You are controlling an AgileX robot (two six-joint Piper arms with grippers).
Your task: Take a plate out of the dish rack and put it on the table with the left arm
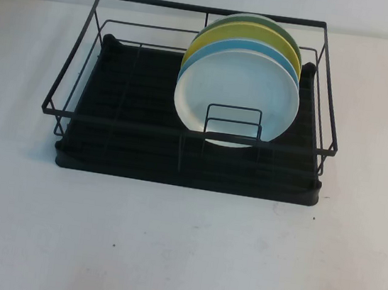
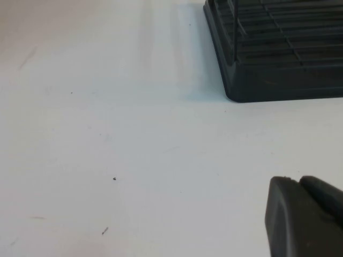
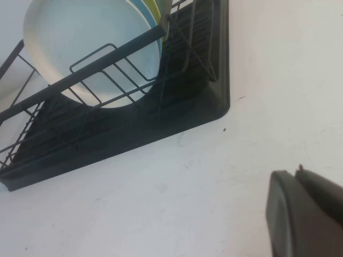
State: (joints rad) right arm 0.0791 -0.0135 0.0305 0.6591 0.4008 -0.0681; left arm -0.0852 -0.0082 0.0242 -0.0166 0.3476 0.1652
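Four plates stood upright on edge in the dish rack (image 1: pixel 193 95), and the white plate (image 1: pixel 237 97) was the front one, its face turned to the near edge of the table (image 1: pixel 165 256). The left gripper (image 2: pixel 305 217) hung low over the table near the rack's near left corner, so we judged that the plate lay ahead of it and toward the right edge. It was pressed together. The right gripper (image 3: pixel 305 214) waited near the rack's near right corner, perhaps nearer to the plate; it too was pressed together.
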